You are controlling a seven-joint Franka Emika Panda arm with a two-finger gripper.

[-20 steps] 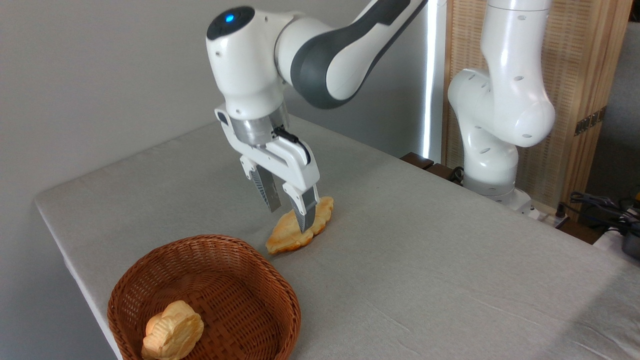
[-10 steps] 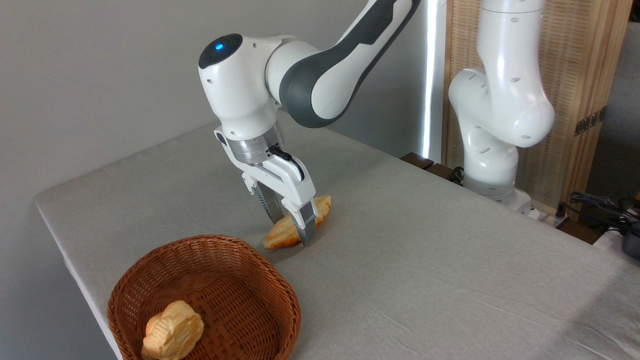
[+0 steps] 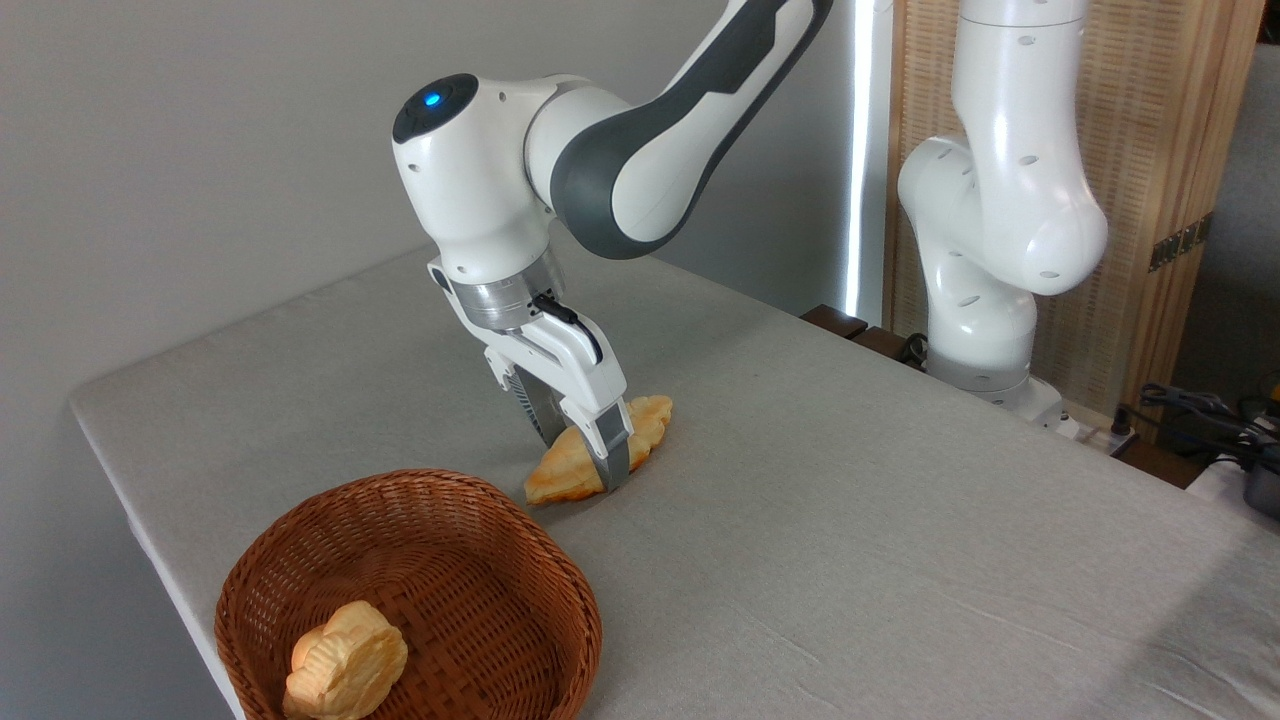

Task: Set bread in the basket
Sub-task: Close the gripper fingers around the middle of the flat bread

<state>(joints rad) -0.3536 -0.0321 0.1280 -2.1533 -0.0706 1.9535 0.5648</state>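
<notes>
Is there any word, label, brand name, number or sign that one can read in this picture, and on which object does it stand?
None: no readable text on the arm, gripper, bread, basket or table.

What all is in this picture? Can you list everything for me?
Long bread: one, golden-yellow, on the table just beyond the basket, between the gripper's fingers.
Small bread: one, pale yellow, chunky, inside the basket at its near left.
Basket: one, reddish-brown wicker, round, at the table's near left corner.
Table: one, covered in grey cloth, filling most of the view.
Wooden screen: one, light wood, behind the arm at right.
Cables: dark, at the far right edge.
Robot arm: one, white and grey, based at the table's far right.
Gripper: one, white with grey fingers, straddling the long bread's middle.
</notes>
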